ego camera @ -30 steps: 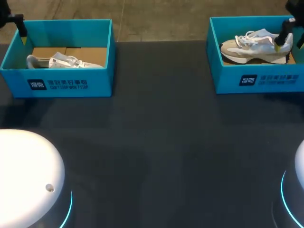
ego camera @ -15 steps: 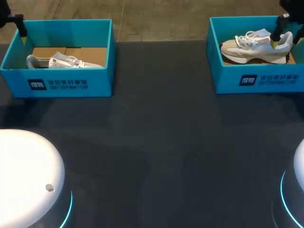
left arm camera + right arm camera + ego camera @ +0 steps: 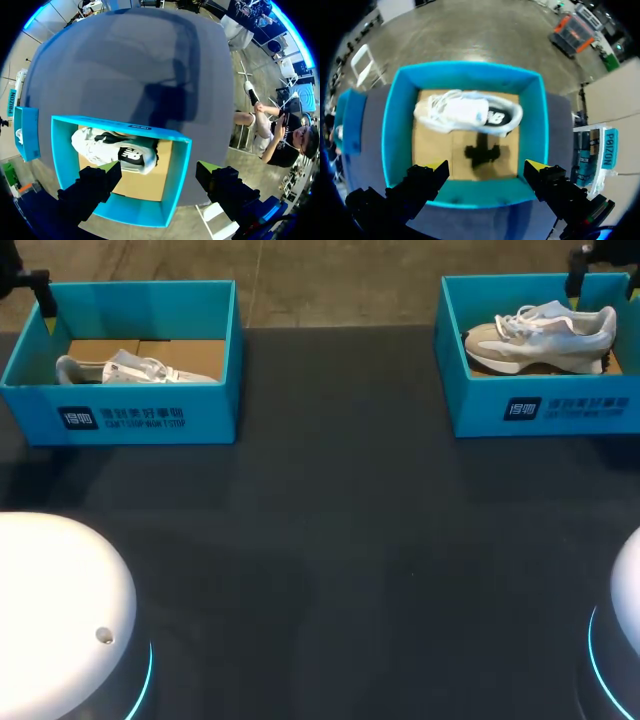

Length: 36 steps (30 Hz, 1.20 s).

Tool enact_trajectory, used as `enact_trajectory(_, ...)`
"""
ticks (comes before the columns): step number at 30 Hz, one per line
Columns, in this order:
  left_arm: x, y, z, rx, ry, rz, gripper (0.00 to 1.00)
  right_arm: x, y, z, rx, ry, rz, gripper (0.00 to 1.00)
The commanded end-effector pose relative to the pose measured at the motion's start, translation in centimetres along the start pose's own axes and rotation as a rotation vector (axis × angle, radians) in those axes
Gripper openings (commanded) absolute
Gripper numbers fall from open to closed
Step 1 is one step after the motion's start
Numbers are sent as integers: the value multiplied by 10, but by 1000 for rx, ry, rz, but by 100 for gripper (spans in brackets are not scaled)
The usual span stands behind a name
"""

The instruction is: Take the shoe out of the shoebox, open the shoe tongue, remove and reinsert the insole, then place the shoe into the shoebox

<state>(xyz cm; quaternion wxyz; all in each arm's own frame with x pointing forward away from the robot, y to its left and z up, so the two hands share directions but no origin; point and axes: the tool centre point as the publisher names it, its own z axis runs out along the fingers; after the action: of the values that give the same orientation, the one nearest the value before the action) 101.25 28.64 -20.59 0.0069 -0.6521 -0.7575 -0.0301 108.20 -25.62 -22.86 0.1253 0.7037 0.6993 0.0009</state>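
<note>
Take-out step not yet done: the right shoe (image 3: 540,333) lies in the right shoebox (image 3: 545,410), our right gripper (image 3: 486,167) above it, wide and empty, left gripper (image 3: 157,170) likewise over the left shoebox (image 3: 150,418) edge; next, we judge, lower and close on the shoe's heel.

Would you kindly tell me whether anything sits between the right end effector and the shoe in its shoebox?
Nothing visible does. The right end effector hangs open above the open-topped shoebox. The shoe lies uncovered inside, just ahead of the fingers, with only open air between them.
</note>
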Motion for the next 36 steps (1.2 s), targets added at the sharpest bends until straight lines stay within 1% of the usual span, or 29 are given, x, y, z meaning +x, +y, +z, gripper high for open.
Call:
enact_trajectory(1,0,-2,0,-3,2,-1,100,1,28,11,3,-101,31,100)
enact_trajectory(4,0,-2,0,-3,2,-1,100,-5,37,22,-1,-115,31,100)
enact_trajectory(5,0,-2,0,-3,2,-1,100,-7,38,26,-4,-107,26,100)
enact_trajectory(10,0,-2,0,-3,2,-1,100,-17,46,42,-2,-133,22,100)
enact_trajectory(16,0,-2,0,-3,2,-1,100,-30,50,58,8,-136,24,100)
enact_trajectory(23,0,-2,0,-3,2,-1,100,-36,56,77,32,-170,10,100)
enact_trajectory(31,0,-2,0,-3,2,-1,100,-45,62,97,73,-162,9,100)
enact_trajectory(34,0,-2,0,-3,2,-1,100,-47,64,101,83,-155,10,95)
enact_trajectory(36,0,-2,0,-3,2,-1,100,-47,65,103,90,-152,8,95)
